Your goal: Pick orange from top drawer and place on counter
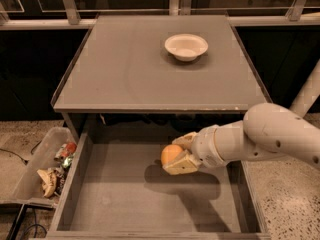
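— Over the drawer (pixel 115 199), toward one o'clock of its floor, what has the tool (pixel 177 154) got?
— Its two fingers are pinched on the orange (pixel 170 153), one above and one below, spread just as wide as the fruit. The arm reaches in from three o'clock.
— So how far along?
— The grasp looks done. A shadow beneath suggests the fruit is off the floor. Not yet done: raising it clear of the drawer and setting it on the bench (pixel 125 69), where a bowl (pixel 186 46) sits at one o'clock.
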